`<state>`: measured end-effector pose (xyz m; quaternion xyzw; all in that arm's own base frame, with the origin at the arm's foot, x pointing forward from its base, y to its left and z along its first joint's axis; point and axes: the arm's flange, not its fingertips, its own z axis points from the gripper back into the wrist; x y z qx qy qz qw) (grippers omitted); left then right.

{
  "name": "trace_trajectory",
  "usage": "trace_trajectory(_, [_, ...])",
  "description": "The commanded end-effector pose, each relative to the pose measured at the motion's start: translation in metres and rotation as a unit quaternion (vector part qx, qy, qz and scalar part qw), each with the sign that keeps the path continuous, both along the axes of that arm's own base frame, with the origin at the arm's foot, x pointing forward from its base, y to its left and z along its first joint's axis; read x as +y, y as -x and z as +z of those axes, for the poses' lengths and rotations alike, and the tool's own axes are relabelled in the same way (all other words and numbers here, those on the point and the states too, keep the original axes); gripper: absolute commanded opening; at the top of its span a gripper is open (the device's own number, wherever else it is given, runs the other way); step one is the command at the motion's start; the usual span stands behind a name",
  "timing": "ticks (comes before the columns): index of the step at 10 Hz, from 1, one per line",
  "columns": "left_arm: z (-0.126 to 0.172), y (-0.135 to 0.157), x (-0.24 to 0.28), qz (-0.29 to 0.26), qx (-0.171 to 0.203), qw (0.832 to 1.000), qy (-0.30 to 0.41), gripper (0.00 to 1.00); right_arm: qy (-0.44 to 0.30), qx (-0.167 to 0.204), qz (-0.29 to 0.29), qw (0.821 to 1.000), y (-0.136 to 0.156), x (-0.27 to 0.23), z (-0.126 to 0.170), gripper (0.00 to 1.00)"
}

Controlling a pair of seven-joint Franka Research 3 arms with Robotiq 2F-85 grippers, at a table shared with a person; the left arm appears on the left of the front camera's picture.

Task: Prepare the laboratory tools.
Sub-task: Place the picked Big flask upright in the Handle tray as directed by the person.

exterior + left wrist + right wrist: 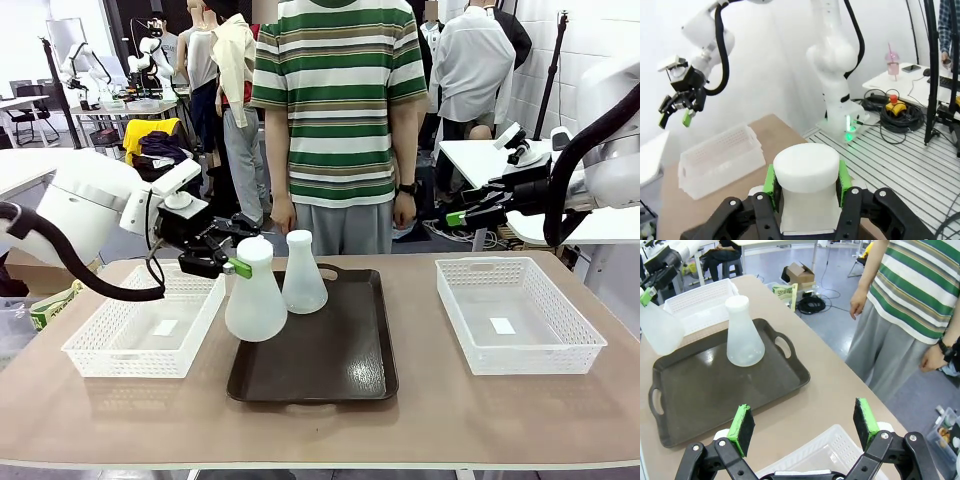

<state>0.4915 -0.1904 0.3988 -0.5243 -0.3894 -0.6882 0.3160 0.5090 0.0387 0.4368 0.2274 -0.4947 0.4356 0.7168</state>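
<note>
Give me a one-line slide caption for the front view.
Left gripper grips one flask by the neck beside the second flask on the tray.

The two flasks, one [256, 295] at the left edge of the tray [340, 370] and one [303, 275] standing on the tray, look like frosted, half-clear white plastic with a smooth, matt skin. The tray itself looks like dark brown plastic, smooth and a little glossy, with soft reflections on its floor, and the baskets to the left of the tray [150, 335] and to the right of the tray [520, 320] are white plastic mesh. The table [450, 420] under the tray has a matt, pale brown, smooth top, and the left gripper [235, 262] next to the tray is black, dull plastic or metal with green rubbery pads [771, 182].
</note>
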Motion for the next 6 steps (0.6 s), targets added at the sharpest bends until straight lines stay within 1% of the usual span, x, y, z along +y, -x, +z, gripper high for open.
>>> trace_trajectory(1, [-0.01,-0.012,-0.004,-0.009,0.017,0.999,0.028,0.0,0.002,0.008,-0.001,1.0,0.001,0.0,0.001,1.0])
trace_trajectory(2, [-0.018,-0.018,-0.01,-0.012,0.021,0.999,0.023,0.0,0.002,0.008,-0.001,1.0,0.001,0.0,0.001,1.0])
trace_trajectory(4, [-0.028,-0.02,-0.022,-0.023,0.04,0.999,0.022,0.0,0.002,0.008,-0.001,1.0,0.001,0.0,0.001,1.0])
trace_trajectory(6, [-0.037,-0.019,-0.031,-0.028,0.044,0.998,0.019,0.0,0.002,0.008,-0.001,1.0,0.001,0.0,0.001,1.0])
